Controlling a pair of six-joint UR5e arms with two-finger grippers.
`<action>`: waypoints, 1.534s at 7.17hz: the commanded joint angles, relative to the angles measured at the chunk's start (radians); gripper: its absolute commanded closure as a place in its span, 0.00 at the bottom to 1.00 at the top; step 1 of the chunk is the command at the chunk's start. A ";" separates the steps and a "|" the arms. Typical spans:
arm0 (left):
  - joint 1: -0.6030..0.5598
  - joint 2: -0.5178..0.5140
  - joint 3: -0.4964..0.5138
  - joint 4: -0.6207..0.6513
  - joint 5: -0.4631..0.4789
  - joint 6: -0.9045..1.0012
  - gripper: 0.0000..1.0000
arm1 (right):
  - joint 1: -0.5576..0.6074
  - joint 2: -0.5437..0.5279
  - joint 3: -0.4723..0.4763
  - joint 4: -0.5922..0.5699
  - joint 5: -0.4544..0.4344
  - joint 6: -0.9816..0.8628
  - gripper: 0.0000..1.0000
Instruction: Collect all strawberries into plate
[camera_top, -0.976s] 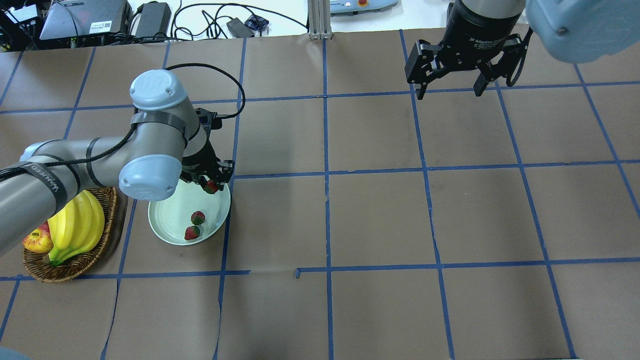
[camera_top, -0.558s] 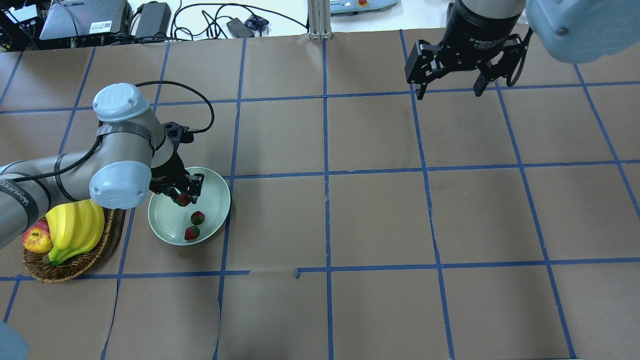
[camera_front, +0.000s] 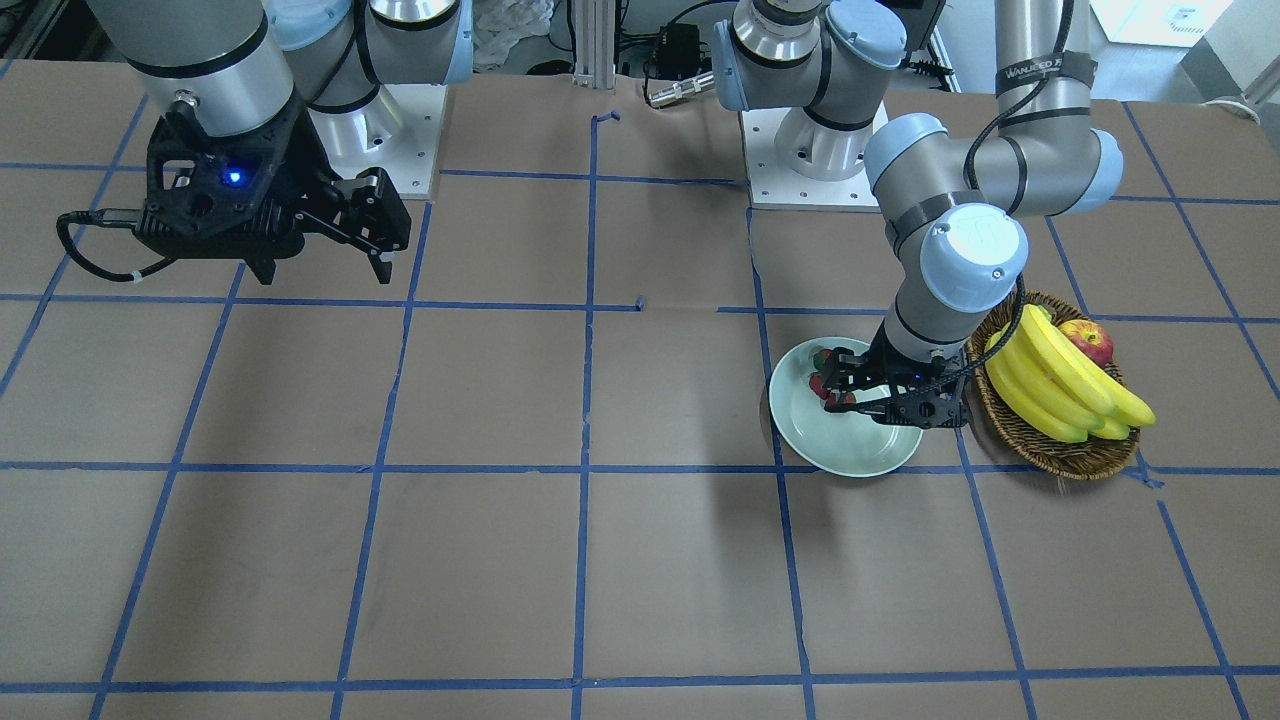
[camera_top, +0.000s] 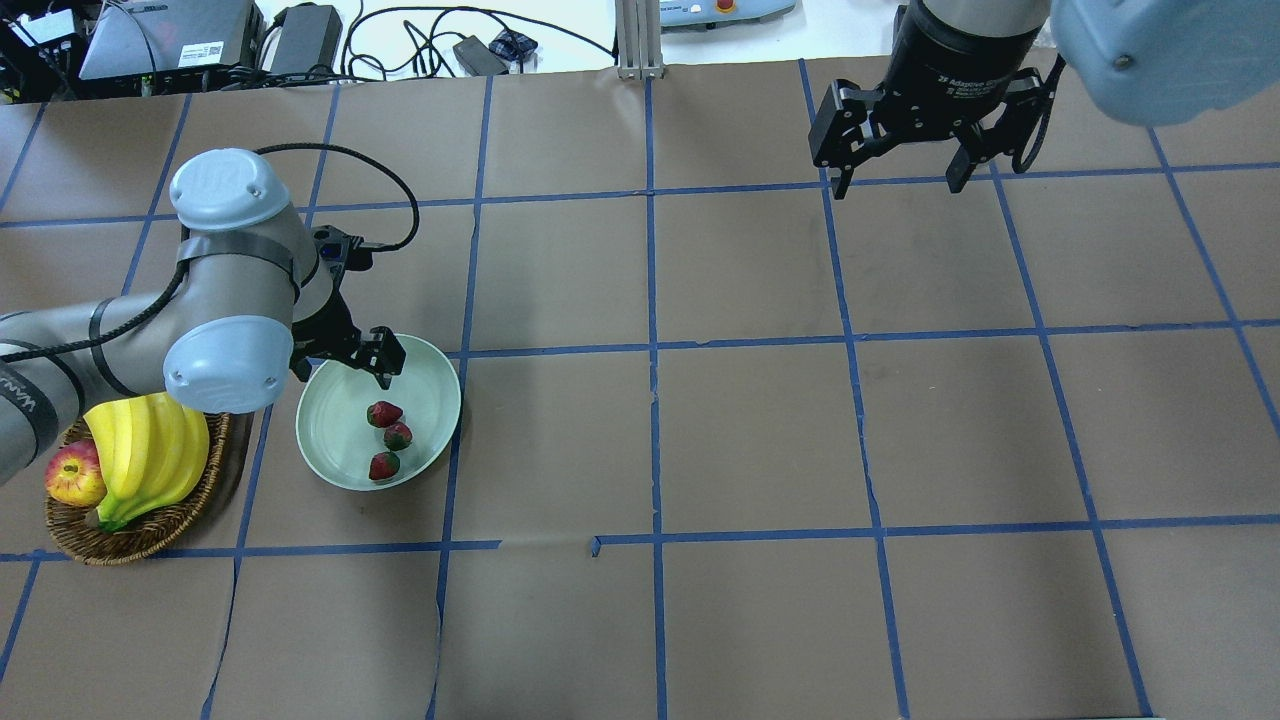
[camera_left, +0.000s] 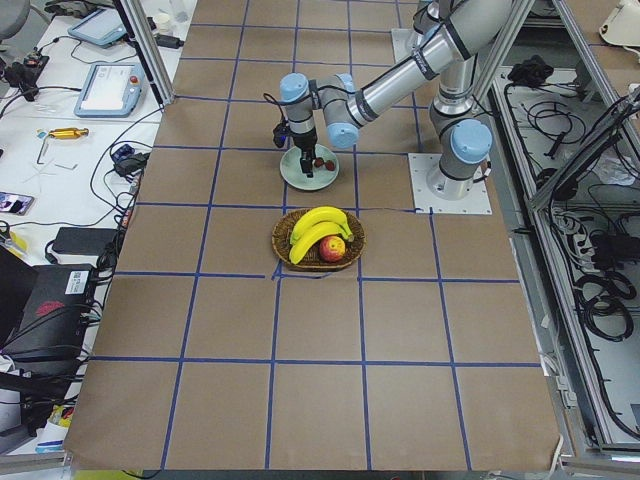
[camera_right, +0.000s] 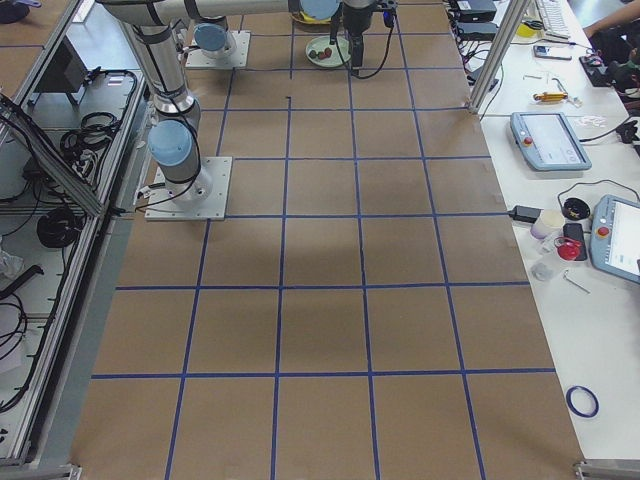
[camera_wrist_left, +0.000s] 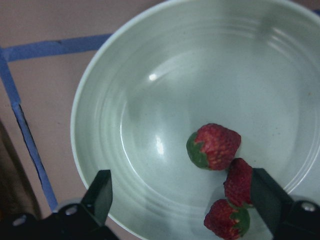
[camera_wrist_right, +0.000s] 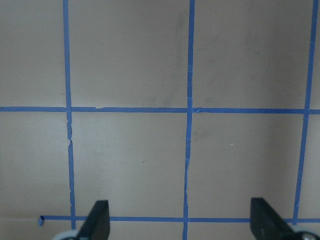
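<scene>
Brown gridded worktop (camera_top: 750, 440): three strawberries (camera_top: 385, 413) lie in the plate (camera_top: 330, 445); left gripper (camera_top: 345, 365), released, over its 11 o'clock rim; right gripper (camera_top: 897, 183) released

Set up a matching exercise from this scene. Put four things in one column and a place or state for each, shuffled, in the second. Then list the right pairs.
Column one:
1. strawberries
2. bananas
3. left end effector
4. right end effector

Column two:
A. open, over the bare table
B. in the wicker basket
C. open, above the plate
D. lying in the plate

Pairs: 1-D, 2-B, 3-C, 4-A.
</scene>
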 joint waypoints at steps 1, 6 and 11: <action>-0.061 0.087 0.148 -0.143 -0.063 -0.035 0.00 | 0.000 0.000 0.002 0.000 0.001 0.000 0.00; -0.225 0.143 0.420 -0.286 -0.100 -0.304 0.00 | 0.002 0.008 0.002 0.006 0.005 0.017 0.00; -0.224 0.189 0.408 -0.429 -0.171 -0.299 0.00 | 0.002 0.009 -0.002 -0.011 0.001 0.021 0.00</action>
